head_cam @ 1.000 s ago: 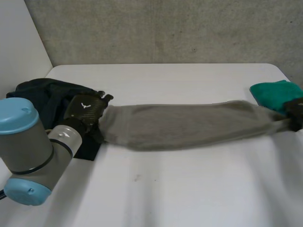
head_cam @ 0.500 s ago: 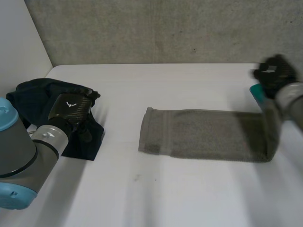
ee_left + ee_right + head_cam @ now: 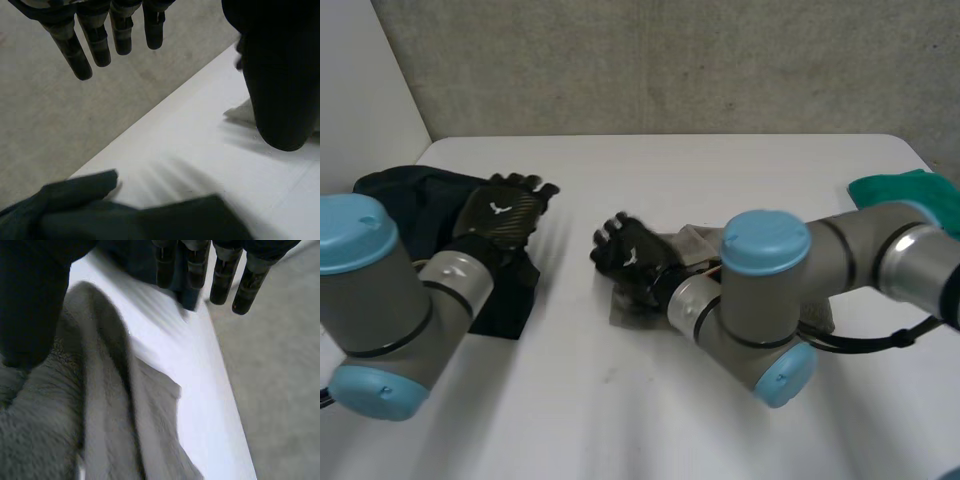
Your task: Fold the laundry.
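Three pieces of laundry lie on the bench (image 3: 720,170), and none of them looks finished. The grey towel (image 3: 692,240) is in the middle, mostly hidden beneath the right arm (image 3: 770,300). In the right wrist view one layer lies over another with a rumpled ridge between them. I judge it has been doubled over once, but loosely, with its edges not squared.

The right robot hand (image 3: 628,255) is above the towel's end nearest the dark heap (image 3: 405,205). Its fingers are straight and released, with nothing clamped in them. The thumb is low, close to the pile of the towel; whether it touches is unclear.

The left robot hand (image 3: 505,212) hangs over the inner edge of the dark heap. It is also released, fingers straight, holding nothing.

That heap is crumpled and unfolded at the left edge of the bench. A green cloth (image 3: 905,192) lies at the far right edge, and I cannot tell whether it is folded.

By my reckoning the task is at an early stage. The towel needs flattening and probably another fold, and the dark heap has not been started.
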